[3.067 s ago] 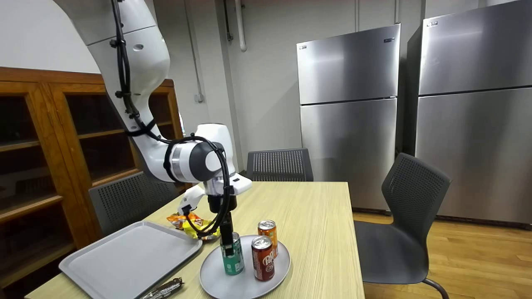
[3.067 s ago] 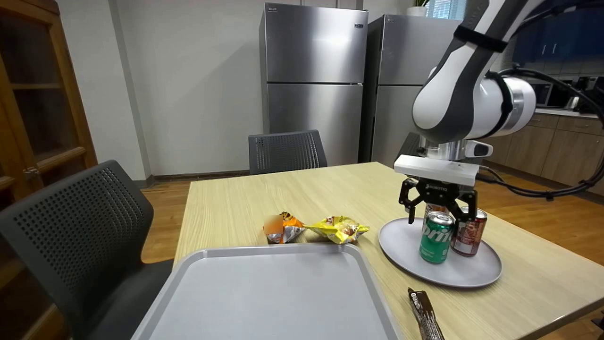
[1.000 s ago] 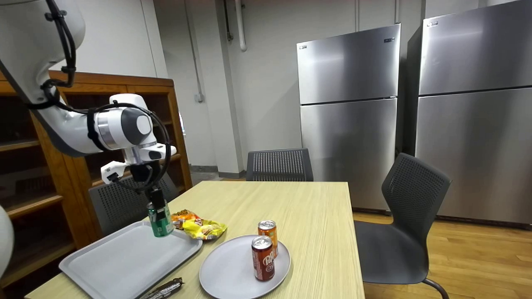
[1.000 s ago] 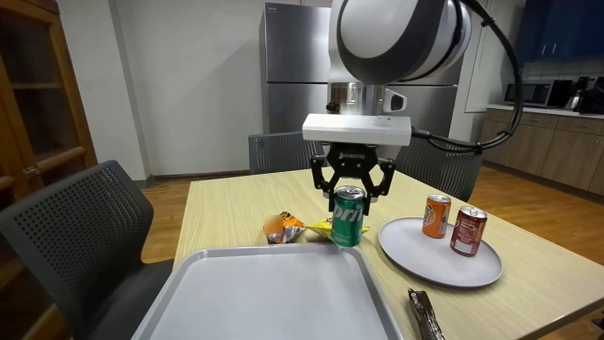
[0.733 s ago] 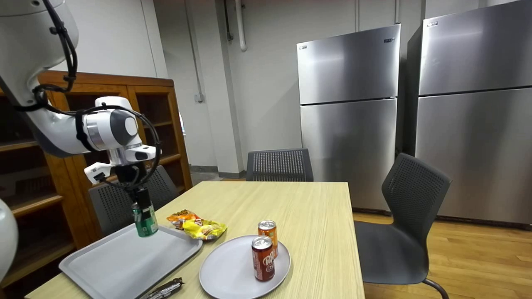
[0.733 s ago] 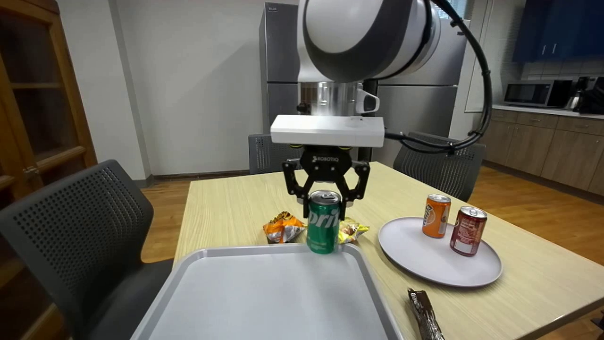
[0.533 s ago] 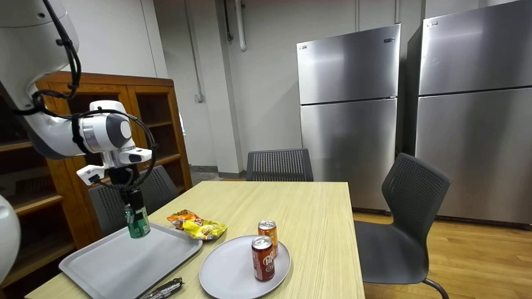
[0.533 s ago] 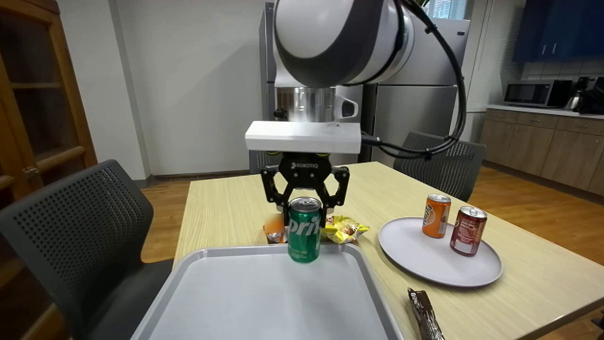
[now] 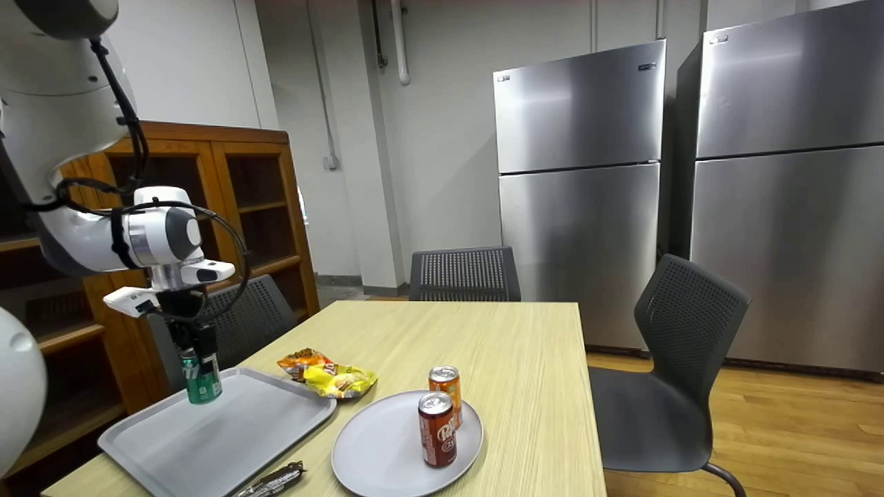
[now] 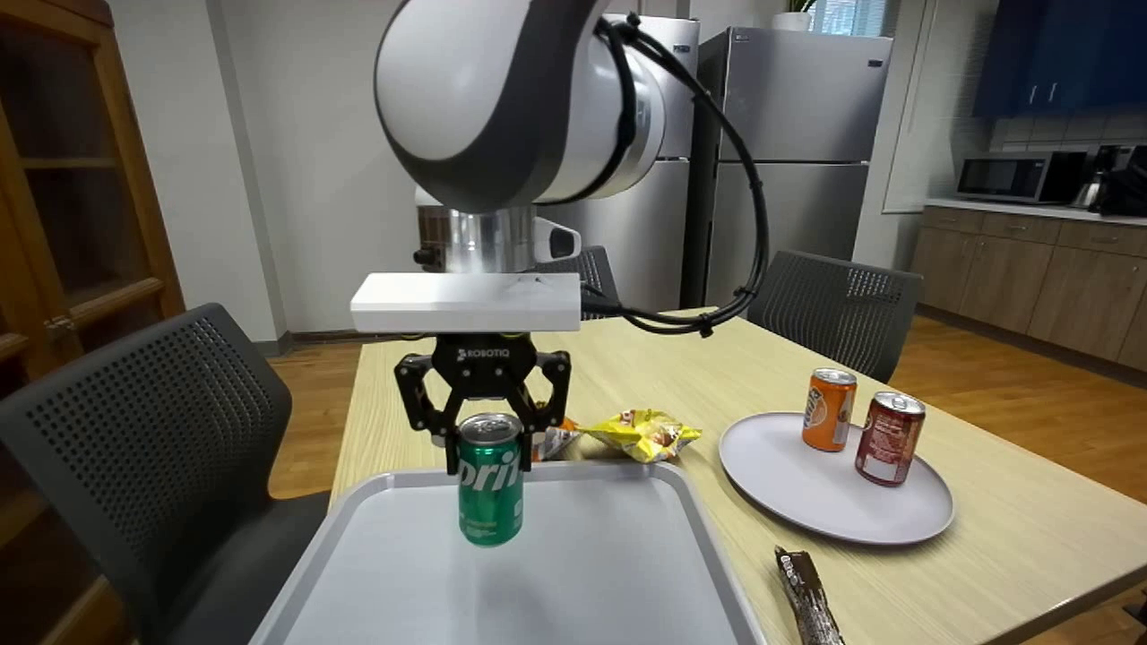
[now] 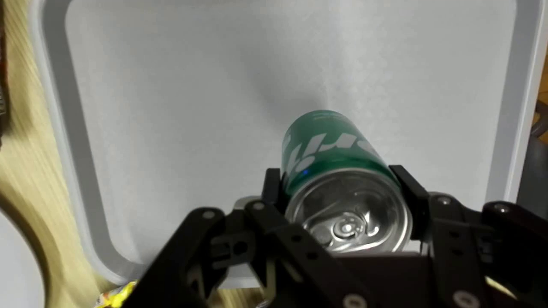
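Note:
My gripper (image 10: pixel 489 461) is shut on a green Sprite can (image 10: pixel 490 520), with one finger on each side near its top. The can is upright and also shows in an exterior view (image 9: pixel 203 390). In the wrist view the can (image 11: pixel 329 141) sits between the black fingers (image 11: pixel 271 186), its silver lid towards the camera. The can is over the far part of a grey rectangular tray (image 10: pixel 573 582). It seems to hang a little above the tray's surface, with a soft shadow below. The tray (image 11: pixel 171 107) has nothing else on it in the wrist view.
A round grey plate (image 10: pixel 762 457) holds an orange can (image 10: pixel 829 412) and a dark red can (image 10: pixel 890 439). A yellow packet (image 10: pixel 643 434) and an orange packet (image 9: pixel 304 360) lie behind the tray. A brown-wrapped bar (image 10: pixel 806 596) lies between tray and plate. Chairs (image 9: pixel 464 275) stand round the table.
About three seconds ago the green can stood on the plate between the fingers. The gripper has carried it across, past the packets, to over the tray, and lowered a little. Other things have stayed.

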### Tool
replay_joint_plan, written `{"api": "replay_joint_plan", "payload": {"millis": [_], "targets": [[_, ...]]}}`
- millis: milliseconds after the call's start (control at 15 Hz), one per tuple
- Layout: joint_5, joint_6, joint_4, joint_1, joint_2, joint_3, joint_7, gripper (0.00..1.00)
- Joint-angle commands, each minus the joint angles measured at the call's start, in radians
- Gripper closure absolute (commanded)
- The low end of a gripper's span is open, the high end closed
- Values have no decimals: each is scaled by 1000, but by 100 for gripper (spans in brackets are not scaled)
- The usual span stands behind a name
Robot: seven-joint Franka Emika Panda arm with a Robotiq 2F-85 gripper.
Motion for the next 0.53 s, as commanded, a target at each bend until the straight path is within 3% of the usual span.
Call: {"api": "replay_joint_plan", "payload": {"millis": [0, 467], "targets": [[8, -70, 122, 41, 74, -1, -42, 62], [-23, -60, 229, 136, 175, -38, -5, 62]]}}
